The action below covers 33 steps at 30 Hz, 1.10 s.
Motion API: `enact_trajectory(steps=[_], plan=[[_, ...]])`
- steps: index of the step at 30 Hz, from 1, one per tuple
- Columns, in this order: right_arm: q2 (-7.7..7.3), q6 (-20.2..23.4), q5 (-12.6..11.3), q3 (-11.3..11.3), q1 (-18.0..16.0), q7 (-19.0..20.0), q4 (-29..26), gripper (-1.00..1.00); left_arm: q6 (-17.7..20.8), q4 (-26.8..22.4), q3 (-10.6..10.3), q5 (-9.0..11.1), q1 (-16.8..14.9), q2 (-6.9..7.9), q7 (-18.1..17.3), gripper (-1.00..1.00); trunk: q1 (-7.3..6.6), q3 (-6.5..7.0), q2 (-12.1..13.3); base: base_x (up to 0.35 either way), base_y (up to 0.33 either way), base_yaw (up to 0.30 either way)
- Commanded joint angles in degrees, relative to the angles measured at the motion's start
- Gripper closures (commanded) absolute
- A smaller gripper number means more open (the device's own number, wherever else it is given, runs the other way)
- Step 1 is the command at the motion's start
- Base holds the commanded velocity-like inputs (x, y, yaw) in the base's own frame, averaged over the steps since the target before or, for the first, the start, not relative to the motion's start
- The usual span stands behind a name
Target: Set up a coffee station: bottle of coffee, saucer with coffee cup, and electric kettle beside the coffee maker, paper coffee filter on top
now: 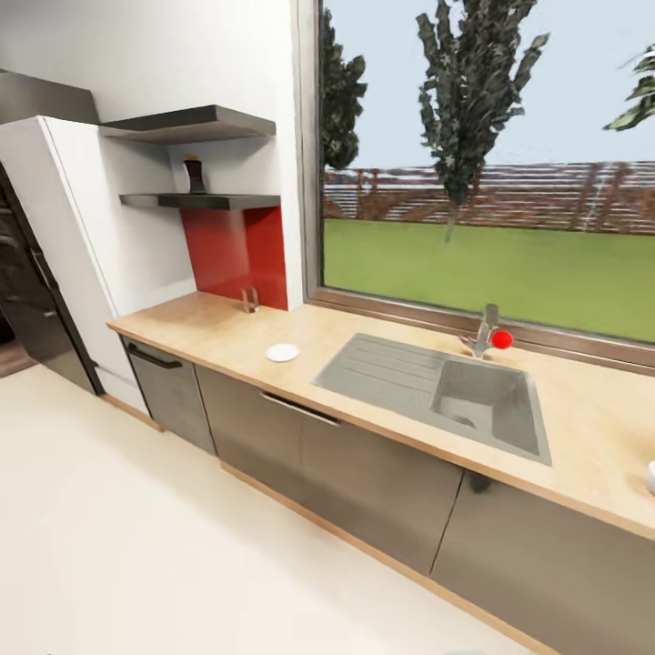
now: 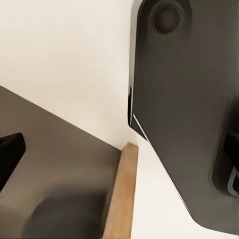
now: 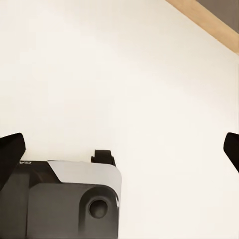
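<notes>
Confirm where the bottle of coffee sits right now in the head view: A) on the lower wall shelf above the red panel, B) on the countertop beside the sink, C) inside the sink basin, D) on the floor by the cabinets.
A: the bottle of coffee, dark with a yellow cap, stands on the lower shelf above the red panel, well above the countertop.

A steel sink (image 1: 446, 389) has a tap (image 1: 486, 331) with a red knob (image 1: 501, 339). A window (image 1: 491, 173) shows lawn and trees. Grey cabinets (image 1: 364, 464) stand below.
</notes>
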Motion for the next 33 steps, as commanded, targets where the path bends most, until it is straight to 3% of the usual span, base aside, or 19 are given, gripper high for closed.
enact_trajectory(steps=[1,33], plan=[[0.04,0.21,0.59,-0.42,-0.04,-0.19,-0.05,-1.00,-0.08,-0.09,0.10,-0.02,0.02,-0.01,0.07,-1.00,0.06,-0.12,-0.11,0.227,0.268,0.161],[-0.23,-0.13,0.66,-0.44,1.27,-0.12,-0.05,-1.00,-0.08,-0.18,0.02,-0.05,-0.03,0.01,0.05,-1.00,0.06,-0.15,-0.11,0.276,0.219,0.010]])
